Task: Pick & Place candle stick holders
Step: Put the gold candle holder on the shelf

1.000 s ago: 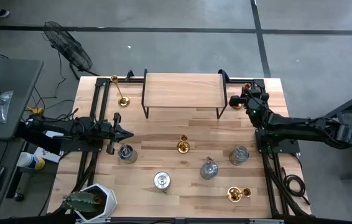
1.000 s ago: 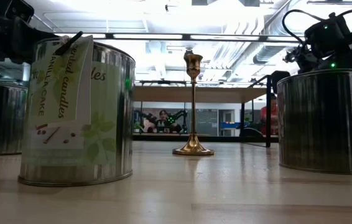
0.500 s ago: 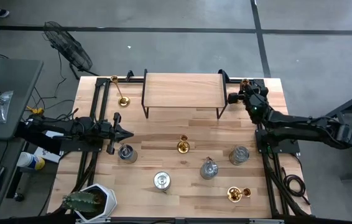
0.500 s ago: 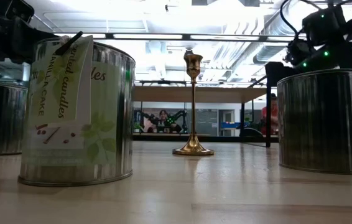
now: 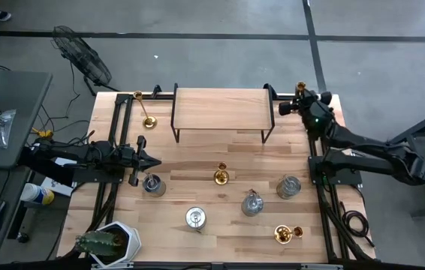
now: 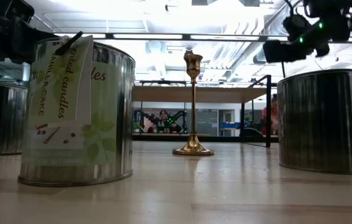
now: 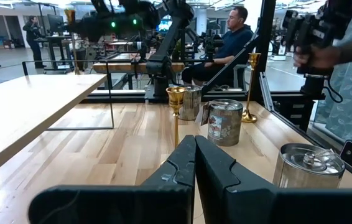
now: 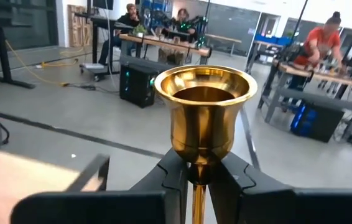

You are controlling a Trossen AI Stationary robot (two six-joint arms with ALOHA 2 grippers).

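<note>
A pale wooden table point(image 5: 212, 161) with visible plank seams stands on a grey concrete floor crossed by dark lines; beyond it, the wrist views show an open workshop with desks and seated people. At the far left edge of the overhead view, off the table, sits a grey desk, and a potted spiky plant point(image 5: 107, 244) rests at the table's near left corner. The left arm lies flat along the table's left side, its left gripper point(image 5: 151, 160) pointing inward with the dark fingers point(image 7: 191, 165) pressed together, grasping nothing. Just beside its tip stands a squat silver tin point(image 5: 152, 184). Near the far left corner leans a thin gold candlestick point(image 5: 144, 109) on a round base. A black-framed wooden shelf point(image 5: 221, 110) spans the far middle. In front of it, mid-table, stands another shiny gold candlestick point(image 5: 221, 176), upright, its cup flared. A second tin point(image 5: 194, 218) sits toward the near edge, and a third tin point(image 5: 252, 203) and a fourth tin point(image 5: 288, 187) stand to the right, all round, ribbed and silver-grey; one in the low view bears a paper label. A gold candlestick near the front right point(image 5: 287, 234) stands close to the edge. The right arm reaches to the far right corner, its right gripper point(image 5: 300, 100) clamped on the stem of a lifted gold candlestick point(image 8: 204, 112), just below its polished bell-shaped cup.
</note>
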